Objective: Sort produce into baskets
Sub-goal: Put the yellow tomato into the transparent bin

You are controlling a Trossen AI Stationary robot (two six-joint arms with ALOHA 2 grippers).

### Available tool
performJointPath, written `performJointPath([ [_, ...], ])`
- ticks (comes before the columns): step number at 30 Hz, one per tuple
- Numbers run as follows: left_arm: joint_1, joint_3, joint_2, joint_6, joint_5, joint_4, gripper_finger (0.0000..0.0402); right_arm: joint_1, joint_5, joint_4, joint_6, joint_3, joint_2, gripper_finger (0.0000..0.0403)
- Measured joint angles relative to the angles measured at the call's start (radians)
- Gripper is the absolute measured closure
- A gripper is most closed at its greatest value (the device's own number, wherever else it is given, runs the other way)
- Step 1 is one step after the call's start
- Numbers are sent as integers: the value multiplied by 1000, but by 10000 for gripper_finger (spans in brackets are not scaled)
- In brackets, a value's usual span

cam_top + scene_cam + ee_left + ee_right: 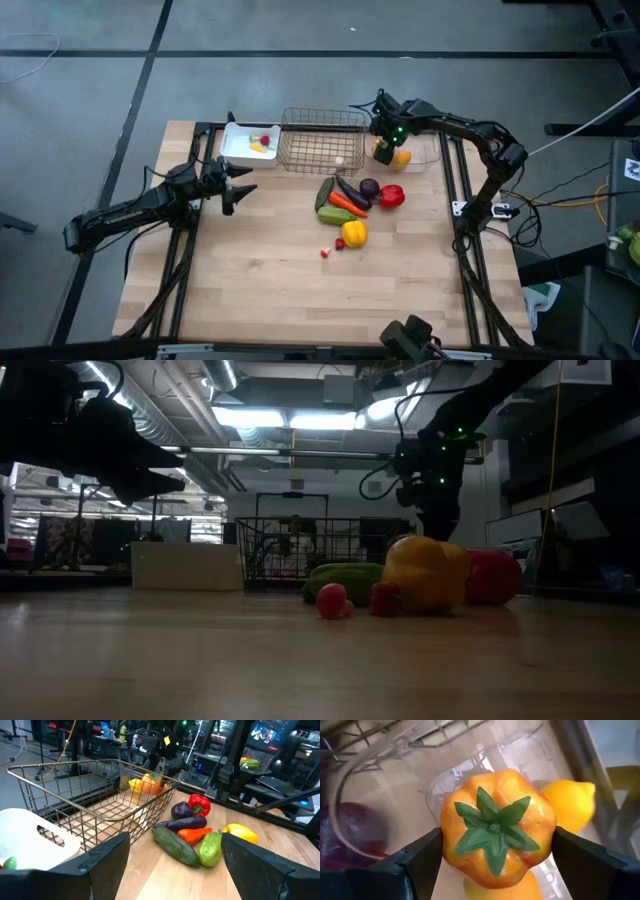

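Observation:
My right gripper (pixel 383 140) points down over the clear bin (pixel 451 779) at the table's far right, shut on an orange pepper (pixel 497 835) with a green stem. A lemon (pixel 570 805) lies in that bin beside it. The wire basket (pixel 322 140) and the white tray (pixel 250 143) stand left of the bin. A cucumber, carrot, eggplant, purple onion and red pepper lie in a pile (pixel 352 197) at mid-table, with a yellow pepper (pixel 353 233) and tiny red pieces (pixel 338 244) nearer. My left gripper (pixel 245 185) waits open at the left, pointing level toward the pile. My right gripper pinches the orange pepper between its two fingers, one on each opposite side (pixel 446 842) at the pepper's widest girth. The fingers come from above, pointing down. The pepper sits upright with its stem up toward the wrist; whether its underside rests in the bin I cannot tell.
The white tray holds small yellow and red pieces (pixel 262 143). Black frame rails (pixel 462 200) run along the table's left and right sides. Bare wood (pixel 260 280) spreads over the near half of the table.

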Motion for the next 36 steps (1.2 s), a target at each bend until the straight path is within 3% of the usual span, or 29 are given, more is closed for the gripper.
performJointPath([
  [7, 0, 0, 0, 29, 0, 0, 92, 0, -61, 46, 6, -62, 0, 70],
  [14, 0, 0, 0, -44, 0, 0, 92, 0, -60, 57, 7, -70, 0, 70],
  [30, 0, 0, 0, -49, 0, 0, 92, 0, -60, 57, 7, -70, 0, 70],
  [34, 0, 0, 0, -49, 0, 0, 92, -1, 49, 66, 7, -69, 0, 69],
  [36, 0, 0, 0, -49, 0, 0, 92, -3, 45, 81, 8, -69, 0, 63],
])
